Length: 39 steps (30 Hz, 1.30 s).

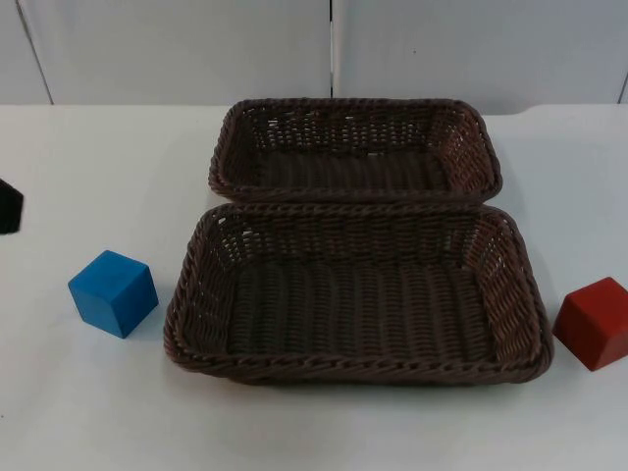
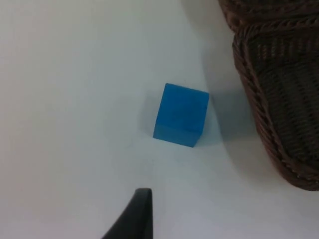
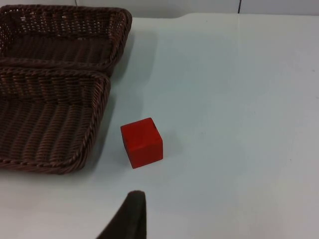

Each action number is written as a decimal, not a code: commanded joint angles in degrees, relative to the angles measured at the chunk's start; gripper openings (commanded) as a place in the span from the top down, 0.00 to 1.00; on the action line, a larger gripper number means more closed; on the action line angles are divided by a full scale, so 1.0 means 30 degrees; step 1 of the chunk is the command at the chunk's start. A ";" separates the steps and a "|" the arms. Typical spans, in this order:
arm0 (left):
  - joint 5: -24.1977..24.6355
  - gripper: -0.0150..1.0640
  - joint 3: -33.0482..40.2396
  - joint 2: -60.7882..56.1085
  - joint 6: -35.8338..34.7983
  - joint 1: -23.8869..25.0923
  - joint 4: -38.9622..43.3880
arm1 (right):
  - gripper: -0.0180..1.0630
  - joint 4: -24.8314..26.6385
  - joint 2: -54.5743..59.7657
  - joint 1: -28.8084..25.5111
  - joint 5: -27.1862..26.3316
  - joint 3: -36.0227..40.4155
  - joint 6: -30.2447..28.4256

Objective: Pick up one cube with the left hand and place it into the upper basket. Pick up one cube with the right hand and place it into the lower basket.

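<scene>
Blue cube (image 1: 113,292) on the counter (image 1: 88,412), left of the lower basket (image 1: 358,365); red cube (image 1: 594,322) at its right. Left gripper (image 1: 8,206) near; finger state cannot be told. Centre over the blue cube, descend squarely.

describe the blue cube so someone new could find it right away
Two brown baskets sit mid-table, one behind the other. The blue cube stands on the table just off the nearer basket's left side, apart from it. The other cube, red, is on the opposite side.
</scene>
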 commanded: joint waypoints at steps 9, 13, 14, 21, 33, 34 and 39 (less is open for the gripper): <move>-0.1447 0.01 -0.1887 0.4717 0.0200 0.0080 -0.0451 | 0.01 -0.0038 -0.0042 -0.0108 -0.0137 0.0108 -0.0018; -0.1679 0.01 -0.2287 0.6065 0.0200 0.0080 -0.0529 | 0.01 -0.0038 -0.0042 -0.0108 -0.0137 0.0108 -0.0018; -0.1763 0.01 -0.2444 0.6621 0.0200 0.0080 -0.0571 | 0.01 -0.0038 -0.0042 -0.0108 -0.0137 0.0108 -0.0018; -0.2919 0.01 -0.3335 0.9686 0.0200 0.0031 -0.0816 | 0.01 -0.0038 -0.0042 -0.0108 -0.0137 0.0108 -0.0018; -0.5918 0.02 -0.3417 1.2446 0.0381 0.0031 -0.1141 | 0.01 -0.0038 -0.0042 -0.0108 -0.0137 0.0108 -0.0018; -0.6293 0.03 -0.3433 1.2752 0.0375 0.0031 -0.1152 | 0.01 -0.0038 -0.0042 -0.0108 -0.0137 0.0108 -0.0018; -0.6055 0.05 -0.4072 1.3924 0.0489 0.0031 -0.0820 | 0.01 -0.0038 -0.0042 -0.0108 -0.0137 0.0108 -0.0018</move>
